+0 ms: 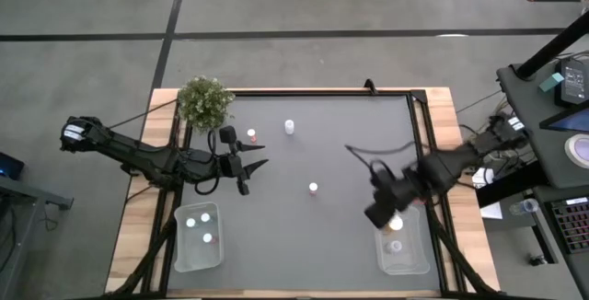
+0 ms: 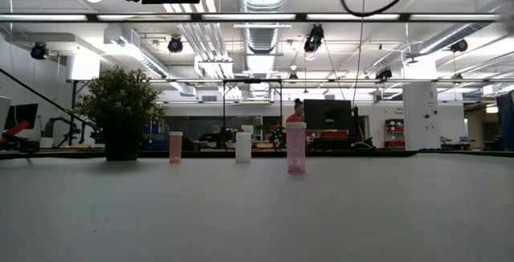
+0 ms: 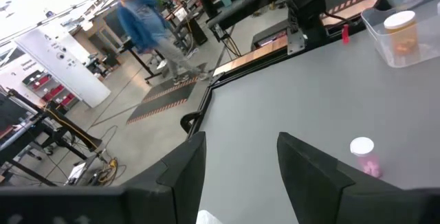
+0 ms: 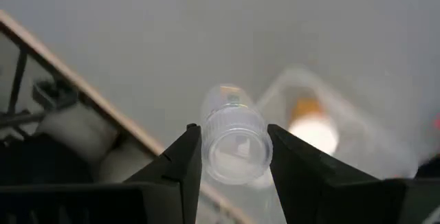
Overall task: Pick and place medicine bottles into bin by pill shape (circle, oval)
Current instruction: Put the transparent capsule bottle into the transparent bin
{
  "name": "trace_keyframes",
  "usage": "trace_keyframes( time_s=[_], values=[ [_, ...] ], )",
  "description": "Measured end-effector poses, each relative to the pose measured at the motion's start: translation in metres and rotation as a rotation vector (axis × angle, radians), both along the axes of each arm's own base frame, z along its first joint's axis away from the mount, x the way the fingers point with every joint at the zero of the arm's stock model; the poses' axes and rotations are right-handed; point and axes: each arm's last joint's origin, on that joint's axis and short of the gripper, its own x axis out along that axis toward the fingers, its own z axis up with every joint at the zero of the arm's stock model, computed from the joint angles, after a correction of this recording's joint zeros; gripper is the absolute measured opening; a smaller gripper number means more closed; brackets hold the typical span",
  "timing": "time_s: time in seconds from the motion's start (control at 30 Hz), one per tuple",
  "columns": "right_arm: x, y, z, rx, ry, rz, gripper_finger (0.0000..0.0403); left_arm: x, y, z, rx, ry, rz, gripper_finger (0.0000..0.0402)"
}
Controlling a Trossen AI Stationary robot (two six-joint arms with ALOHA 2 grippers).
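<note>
Bottles stand scattered over the grey desk (image 1: pixel 304 236), and we count three loose ones in the high view: a pinkish bottle (image 1: pixel 251 136) near the potted plant (image 1: pixel 204 100) at the far left, a white bottle (image 1: pixel 290 127) a little to its right, and a pink-bodied bottle (image 1: pixel 313 188) alone near the middle. In the low view the same three line up beside the plant (image 2: pixel 121 122), the pink-bodied bottle (image 2: pixel 296 147) nearest the camera.

Our right hand (image 1: pixel 386 210) hovers over the right bin (image 1: pixel 405 263) at the near right corner. In its wrist view the fingers (image 4: pixel 182 169) pinch a clear bottle (image 4: pixel 234 143) by the sides, white cap toward the camera, with the bin (image 4: pixel 357 124) below and an orange bottle (image 4: pixel 311 124) already lying in it.

Our left hand (image 1: pixel 247 164) sits at the left of the desk, just near of the pinkish bottle and apart from it, fingers (image 3: pixel 180 172) spread with nothing between them. The left bin (image 1: pixel 180 245) at the near left corner holds three white-capped bottles (image 1: pixel 205 218). A person (image 3: pixel 148 25) in a blue top shows in the room beyond the desk in the left wrist view.
</note>
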Motion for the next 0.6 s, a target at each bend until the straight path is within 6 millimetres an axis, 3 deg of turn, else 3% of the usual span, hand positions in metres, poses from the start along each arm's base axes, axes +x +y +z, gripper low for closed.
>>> trace_keyframes(
  time_s=[0.13,0.27,0.4,0.6],
  values=[
    [-0.021,0.039,-0.003,0.07,0.089,-0.011,0.0132,0.0,0.0,0.0,0.0,0.0,0.0,0.0162],
    [-0.045,0.06,-0.007,0.046,0.175,-0.084,0.0132,0.0,0.0,0.0,-0.001,0.0,0.0,0.0162],
    [-0.062,0.071,-0.018,-0.002,0.22,-0.107,0.0132,0.0,0.0,0.0,-0.001,0.0,0.0,0.0162],
    [-0.073,0.069,-0.045,-0.099,0.262,-0.126,0.0132,0.0,0.0,0.0,-0.001,0.0,0.0,0.0162]
  ],
)
